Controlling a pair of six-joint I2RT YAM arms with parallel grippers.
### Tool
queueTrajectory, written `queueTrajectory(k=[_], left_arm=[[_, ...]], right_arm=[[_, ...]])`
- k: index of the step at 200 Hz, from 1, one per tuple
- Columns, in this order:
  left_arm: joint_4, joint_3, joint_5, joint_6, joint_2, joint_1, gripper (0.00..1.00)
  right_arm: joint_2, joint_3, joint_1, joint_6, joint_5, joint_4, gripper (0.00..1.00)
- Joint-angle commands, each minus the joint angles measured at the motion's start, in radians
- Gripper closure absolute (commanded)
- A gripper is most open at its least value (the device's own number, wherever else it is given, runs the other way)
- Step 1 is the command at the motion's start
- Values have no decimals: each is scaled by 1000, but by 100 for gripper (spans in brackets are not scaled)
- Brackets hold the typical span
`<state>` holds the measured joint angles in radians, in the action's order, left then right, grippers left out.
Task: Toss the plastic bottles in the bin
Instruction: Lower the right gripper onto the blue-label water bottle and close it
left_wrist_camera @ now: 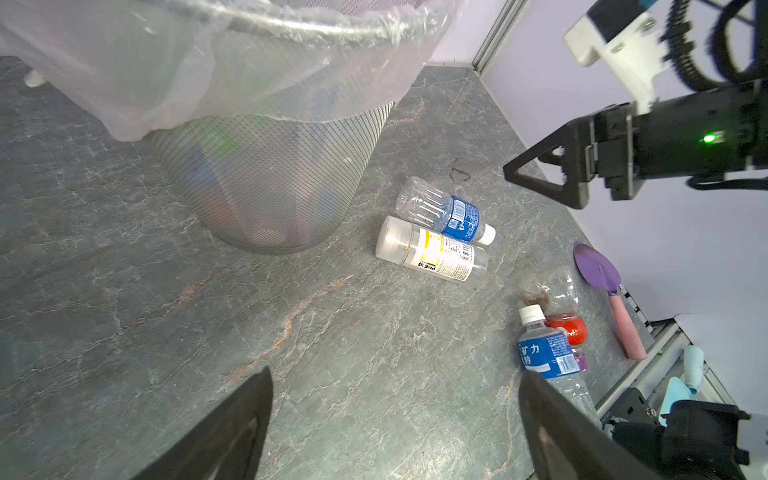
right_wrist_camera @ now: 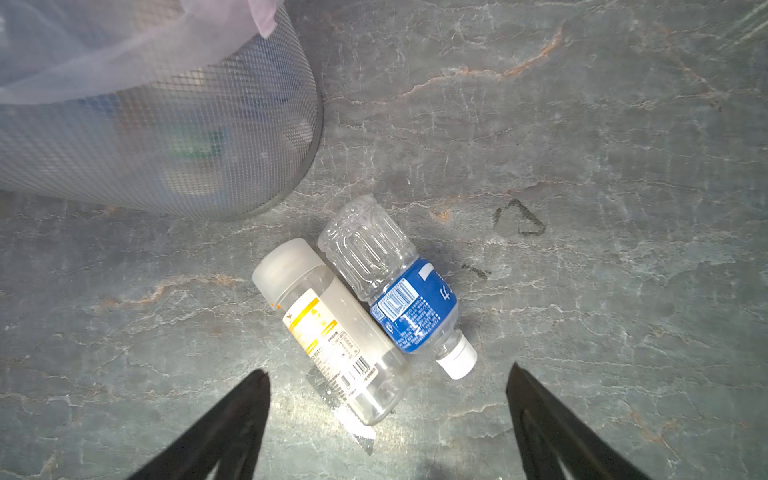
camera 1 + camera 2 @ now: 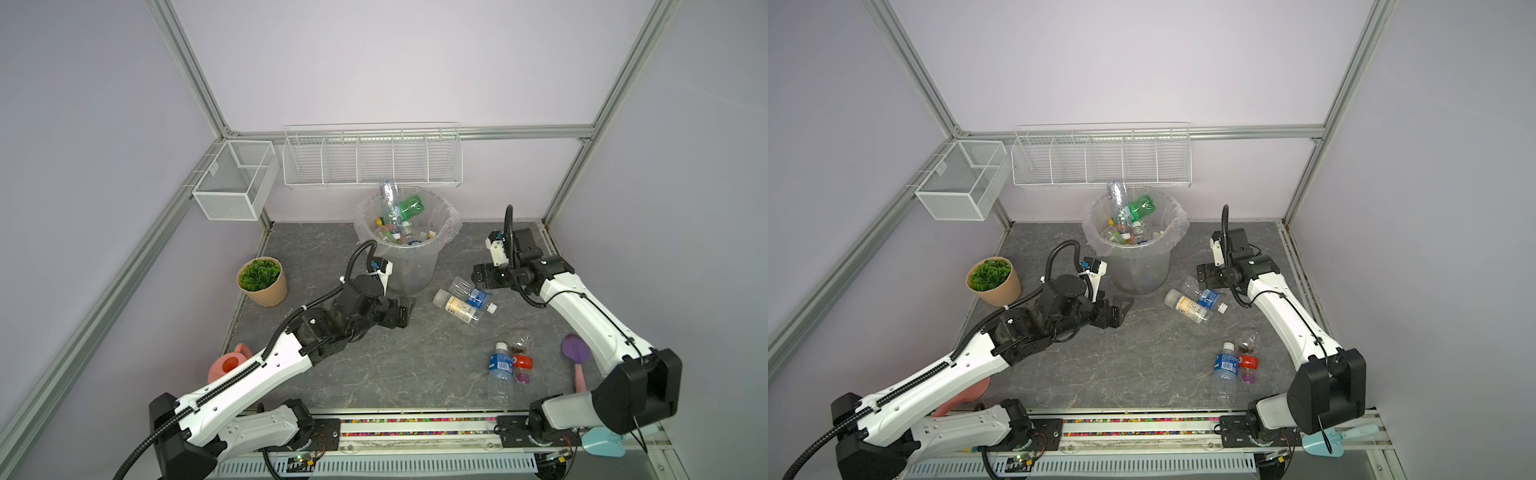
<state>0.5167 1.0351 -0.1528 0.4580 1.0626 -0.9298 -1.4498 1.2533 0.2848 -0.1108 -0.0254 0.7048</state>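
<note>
In both top views the round grey liner-bagged bin [image 3: 415,272] stands far centre, with heaped bottles [image 3: 392,216] inside. Left wrist: the left gripper [image 1: 392,376] is spread wide and empty, near the bin's foot. Right wrist: the right gripper [image 2: 388,369], jaws apart, hovers over the clear blue-labelled plastic bottle [image 2: 399,291], which touches the frosted yellow-labelled bottle [image 2: 332,328] right of the bin. Light, slick and crushable, I'd judge, so pinch across the label.

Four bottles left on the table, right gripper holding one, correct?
Only the grip is wrong: the right gripper is open and holds nothing; the blue-label bottle lies free on the table, as the right wrist view shows.
</note>
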Motion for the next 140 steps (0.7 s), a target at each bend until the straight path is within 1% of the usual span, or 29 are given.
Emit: queueTrajectory(k=[1,20,63,102,140], left_arm=[[23,-29,-59,-2,-65,-1,7],[26,-56,-68,5,-106,11,6],[46,-80,-60,12,-150,53,6],[61,-92,-41,8,-187,98,6],[74,-103,-45,9,-210,107,6]], right_arm=[[-39,4,-4,56,29,-38,10],[-79,-5,-3,85,46,-71,11],[-145,-18,1,108,50,-112,11],[-206,-3,10,139,52,-110,11],[-263,14,25,160,42,-100,11]])
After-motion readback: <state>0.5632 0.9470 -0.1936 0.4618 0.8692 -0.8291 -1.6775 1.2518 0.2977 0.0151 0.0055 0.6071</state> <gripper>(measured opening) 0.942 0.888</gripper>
